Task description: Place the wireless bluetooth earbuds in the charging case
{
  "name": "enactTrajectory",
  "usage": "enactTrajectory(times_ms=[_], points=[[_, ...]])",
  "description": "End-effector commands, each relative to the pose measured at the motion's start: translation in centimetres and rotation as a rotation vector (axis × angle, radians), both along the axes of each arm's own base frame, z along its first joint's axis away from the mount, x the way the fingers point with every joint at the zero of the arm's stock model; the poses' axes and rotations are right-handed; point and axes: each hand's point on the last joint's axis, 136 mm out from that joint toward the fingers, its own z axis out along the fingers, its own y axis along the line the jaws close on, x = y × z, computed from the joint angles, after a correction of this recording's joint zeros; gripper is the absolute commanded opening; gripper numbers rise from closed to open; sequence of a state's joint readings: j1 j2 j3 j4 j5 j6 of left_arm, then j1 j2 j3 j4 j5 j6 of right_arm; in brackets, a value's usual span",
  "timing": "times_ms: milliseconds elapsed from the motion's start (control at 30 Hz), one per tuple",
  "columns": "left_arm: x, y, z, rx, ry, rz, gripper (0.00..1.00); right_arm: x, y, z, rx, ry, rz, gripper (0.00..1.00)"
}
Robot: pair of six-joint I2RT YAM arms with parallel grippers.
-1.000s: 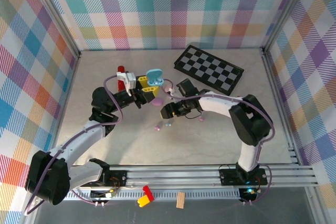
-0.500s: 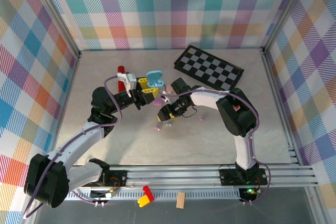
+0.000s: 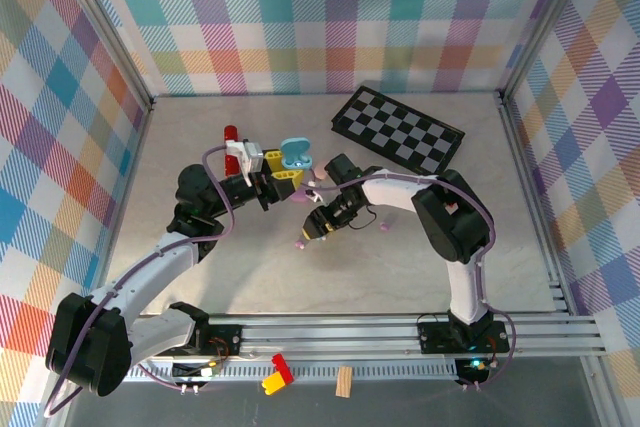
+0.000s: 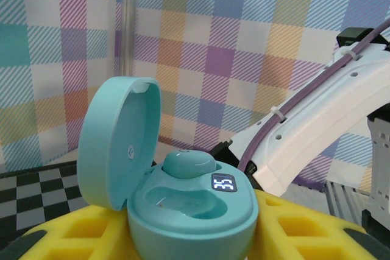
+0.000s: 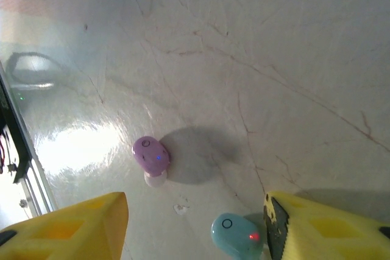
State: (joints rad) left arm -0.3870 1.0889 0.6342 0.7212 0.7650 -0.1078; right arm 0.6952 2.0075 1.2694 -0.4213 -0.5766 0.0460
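My left gripper (image 3: 283, 167) is shut on the teal charging case (image 4: 192, 211), its yellow fingers (image 4: 67, 238) pressed on both sides. The case lid stands open at the left. One teal earbud (image 4: 189, 165) sits in the far slot and the near slot is bare. My right gripper (image 5: 196, 235) hangs open just above the table. A teal earbud (image 5: 237, 235) with a red light lies between its fingers, close to the right finger (image 5: 329, 226). A purple earbud (image 5: 150, 153) lies on the table just beyond the left finger and is visible from above (image 3: 299, 244).
A checkerboard (image 3: 398, 130) lies at the back right. A red piece (image 3: 230, 133) stands behind the left gripper. A pink item (image 3: 319, 179) sits between the arms and a pink bud (image 3: 383, 225) right of the right gripper. Small blocks (image 3: 278, 375) rest on the front rail.
My right gripper has moved left and down over the loose earbuds, and its jaws have narrowed a little. The left gripper holds the case almost where it was.
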Motion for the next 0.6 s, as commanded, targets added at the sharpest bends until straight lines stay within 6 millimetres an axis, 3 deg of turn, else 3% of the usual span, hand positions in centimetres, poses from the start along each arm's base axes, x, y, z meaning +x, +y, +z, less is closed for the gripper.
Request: enactTrajectory(times_ms=[0, 233, 567], points=[[-0.3, 0.5, 0.5, 0.01, -0.035, 0.014, 0.42, -2.4, -0.8, -0.1, -0.034, 0.061, 0.03, 0.58], [-0.4, 0.5, 0.5, 0.014, -0.036, 0.015, 0.42, -2.6, -1.0, 0.1, -0.048, 0.051, 0.037, 0.53], [-0.3, 0.4, 0.3, 0.017, -0.033, 0.012, 0.42, -2.5, -1.3, -1.1, -0.1, 0.043, 0.029, 0.4]])
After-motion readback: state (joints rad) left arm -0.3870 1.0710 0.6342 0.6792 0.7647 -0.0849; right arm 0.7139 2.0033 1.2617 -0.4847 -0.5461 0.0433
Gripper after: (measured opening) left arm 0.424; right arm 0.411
